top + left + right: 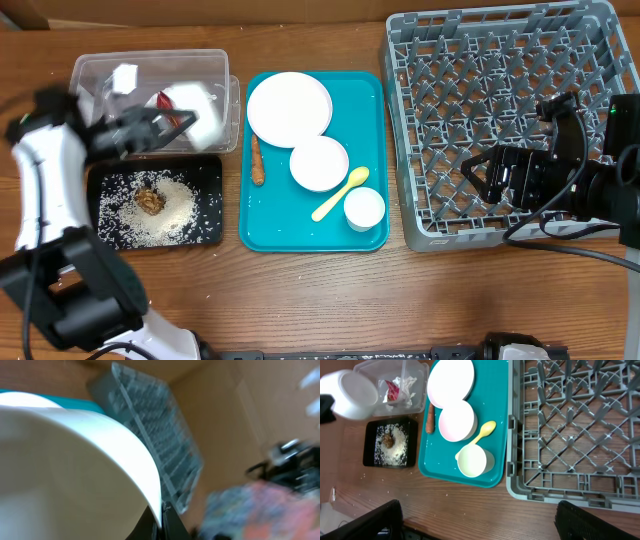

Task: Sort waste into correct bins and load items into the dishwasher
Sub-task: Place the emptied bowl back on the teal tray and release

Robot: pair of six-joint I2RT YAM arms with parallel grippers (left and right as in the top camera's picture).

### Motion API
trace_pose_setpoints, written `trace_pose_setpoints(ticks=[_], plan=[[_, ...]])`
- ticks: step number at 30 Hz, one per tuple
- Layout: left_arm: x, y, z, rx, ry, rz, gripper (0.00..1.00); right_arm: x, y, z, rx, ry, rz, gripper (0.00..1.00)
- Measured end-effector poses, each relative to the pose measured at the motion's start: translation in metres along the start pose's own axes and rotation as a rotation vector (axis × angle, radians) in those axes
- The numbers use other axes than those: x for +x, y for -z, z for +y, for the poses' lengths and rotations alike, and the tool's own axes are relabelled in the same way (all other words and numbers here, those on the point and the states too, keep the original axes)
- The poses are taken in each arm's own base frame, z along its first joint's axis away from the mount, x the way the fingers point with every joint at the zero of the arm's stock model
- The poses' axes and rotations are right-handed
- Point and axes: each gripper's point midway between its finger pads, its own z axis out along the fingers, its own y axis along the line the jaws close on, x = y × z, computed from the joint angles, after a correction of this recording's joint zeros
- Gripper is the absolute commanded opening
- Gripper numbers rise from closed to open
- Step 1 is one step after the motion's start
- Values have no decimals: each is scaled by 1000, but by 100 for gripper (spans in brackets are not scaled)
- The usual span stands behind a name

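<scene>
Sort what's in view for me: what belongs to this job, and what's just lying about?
Job: clear tub, black tray, teal tray, red wrapper, rice, brown lump, sausage stick, plate, held bowl, second bowl, cup, spoon, grey rack.
Lying about: black cable.

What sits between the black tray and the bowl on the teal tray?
The thin brown stick, lying inside the teal tray along its left edge; the overhead view shows it.
</scene>
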Motion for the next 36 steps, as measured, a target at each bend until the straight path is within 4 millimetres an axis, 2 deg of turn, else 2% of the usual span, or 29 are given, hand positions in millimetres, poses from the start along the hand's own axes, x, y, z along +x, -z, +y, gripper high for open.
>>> trace_pose_setpoints(ticks=[1,2,3,5,6,7,8,9,11,14,18,19,23,25,30,32,36], plan=[[0,-14,-5,-23,-35,44,4,0,0,0,0,0,0,100],[0,-44,-10,-112,-117,140,4,0,0,0,0,-1,1,100],[2,-56,-12,-141,-137,171,4,0,0,0,0,0,1,100],[21,-97,-11,-298,-218,304,4,0,0,0,0,0,1,100],[32,-109,-8,-365,-227,354,4,0,0,0,0,-1,1,100],[51,-121,-6,-462,-225,431,4,0,0,0,0,0,0,100],[64,-126,-6,-517,-218,479,4,0,0,0,0,-1,1,100],[82,-127,-3,-618,-201,544,4,0,0,0,0,-1,1,100],[108,-116,2,-809,-138,630,4,0,0,0,0,-1,0,100],[128,-101,9,-993,-64,668,4,-1,0,0,0,2,-3,100],[167,-116,34,-1030,-43,693,4,-4,0,0,-1,8,-14,100],[184,-124,42,-1028,-44,706,4,-4,0,0,0,7,-14,100],[218,-140,54,-1009,-68,733,4,-4,0,0,-1,7,-14,100],[216,-149,57,-995,-90,700,5,-3,0,0,-1,8,-14,100],[219,-149,64,-1009,-86,683,32,-2,0,0,0,4,-8,100],[219,-149,64,-1012,-85,683,38,-2,0,0,0,4,-7,100],[226,-141,62,-1028,-70,724,42,-2,0,0,0,4,-7,100]])
